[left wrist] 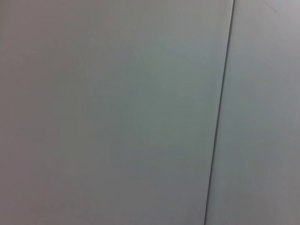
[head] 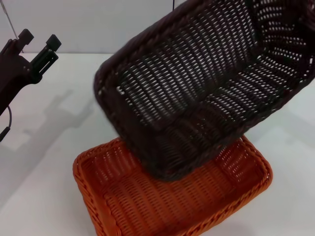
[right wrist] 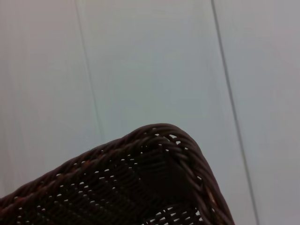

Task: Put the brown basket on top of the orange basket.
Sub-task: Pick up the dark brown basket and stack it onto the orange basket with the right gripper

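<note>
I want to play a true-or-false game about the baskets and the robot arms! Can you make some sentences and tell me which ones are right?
1. The brown basket is tilted in the air above the orange basket. True.
2. The orange basket is upside down. False: it sits open side up on the white table.
3. The left gripper is holding the orange basket. False: it is off at the table's left side, open, touching nothing.
4. The brown basket is empty. True.
5. The brown basket sits flat inside the orange basket. False: it hangs tilted, with only its low end near the orange basket's inside.
6. The right wrist view shows a corner of the brown basket. True.
</note>
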`<state>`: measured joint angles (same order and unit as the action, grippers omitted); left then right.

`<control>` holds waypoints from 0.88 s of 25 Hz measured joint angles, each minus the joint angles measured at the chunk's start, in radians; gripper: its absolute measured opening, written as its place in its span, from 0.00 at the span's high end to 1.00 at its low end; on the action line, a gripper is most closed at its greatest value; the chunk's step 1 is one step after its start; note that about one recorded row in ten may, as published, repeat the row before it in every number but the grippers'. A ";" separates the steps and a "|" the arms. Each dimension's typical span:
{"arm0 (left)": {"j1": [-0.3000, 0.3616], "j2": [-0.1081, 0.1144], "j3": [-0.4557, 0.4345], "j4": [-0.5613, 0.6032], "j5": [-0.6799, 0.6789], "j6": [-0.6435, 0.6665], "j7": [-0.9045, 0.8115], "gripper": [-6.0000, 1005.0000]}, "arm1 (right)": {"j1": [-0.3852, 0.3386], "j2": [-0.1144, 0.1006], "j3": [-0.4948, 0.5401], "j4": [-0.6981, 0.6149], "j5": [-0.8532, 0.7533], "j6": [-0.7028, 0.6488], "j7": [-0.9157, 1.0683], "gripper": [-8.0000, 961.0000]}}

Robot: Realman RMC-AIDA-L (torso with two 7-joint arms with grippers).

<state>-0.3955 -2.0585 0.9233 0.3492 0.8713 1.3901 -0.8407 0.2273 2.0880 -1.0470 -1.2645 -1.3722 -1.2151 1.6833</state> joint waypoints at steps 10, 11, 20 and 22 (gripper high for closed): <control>-0.007 -0.002 0.006 0.000 0.000 -0.029 0.000 0.19 | -0.144 0.001 -0.273 -0.114 0.117 0.169 -0.013 0.78; -0.007 -0.002 0.006 0.000 0.000 -0.029 0.000 0.19 | -0.156 0.002 -0.299 -0.125 0.116 0.182 -0.013 0.78; -0.011 -0.002 0.002 -0.016 -0.004 -0.042 0.016 0.19 | -0.252 0.004 -0.415 -0.199 0.120 0.189 -0.017 0.77; -0.011 -0.002 0.002 -0.021 -0.005 -0.047 0.030 0.19 | -0.274 0.004 -0.429 -0.213 0.126 0.188 -0.017 0.77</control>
<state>-0.4065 -2.0607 0.9251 0.3282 0.8664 1.3427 -0.8106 -0.0465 2.0922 -1.4762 -1.4771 -1.2460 -1.0268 1.6663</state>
